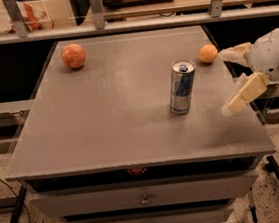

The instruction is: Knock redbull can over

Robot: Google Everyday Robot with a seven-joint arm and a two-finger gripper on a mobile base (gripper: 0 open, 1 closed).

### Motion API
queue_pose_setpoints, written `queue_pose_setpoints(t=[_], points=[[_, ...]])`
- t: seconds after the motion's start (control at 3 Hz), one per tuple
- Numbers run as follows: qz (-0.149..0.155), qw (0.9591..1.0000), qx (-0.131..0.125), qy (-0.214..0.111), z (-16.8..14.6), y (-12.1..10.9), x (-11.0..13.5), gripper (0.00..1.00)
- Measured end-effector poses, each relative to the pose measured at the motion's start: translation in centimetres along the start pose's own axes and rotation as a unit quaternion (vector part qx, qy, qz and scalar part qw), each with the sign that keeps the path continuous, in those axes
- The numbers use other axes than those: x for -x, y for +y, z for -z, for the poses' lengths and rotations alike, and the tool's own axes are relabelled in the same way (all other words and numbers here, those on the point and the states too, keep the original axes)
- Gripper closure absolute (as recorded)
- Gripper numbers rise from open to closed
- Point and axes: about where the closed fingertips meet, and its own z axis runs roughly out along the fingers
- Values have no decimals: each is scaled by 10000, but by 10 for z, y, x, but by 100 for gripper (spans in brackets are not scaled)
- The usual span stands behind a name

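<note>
The redbull can [182,87] stands upright on the grey table top [114,111], right of centre, blue and silver with a silver top. My gripper [229,78] is at the right edge of the table, to the right of the can and apart from it. Its two cream fingers are spread: one finger [242,94] points down-left toward the table, the other [233,52] reaches left near the small orange fruit. Nothing is held.
A small orange fruit [208,53] lies behind and right of the can, near my upper finger. A larger reddish-orange fruit [73,56] lies at the far left. Drawers [145,198] sit under the table. A shelf rail [129,24] runs behind.
</note>
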Motion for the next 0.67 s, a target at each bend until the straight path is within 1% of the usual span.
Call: queue_pose_setpoints(t=[0.33,0.67], points=[[-41,9999,-23,-95,0,-1,2,0],[-30,10000,-13,-79,-1,-1,2,0]])
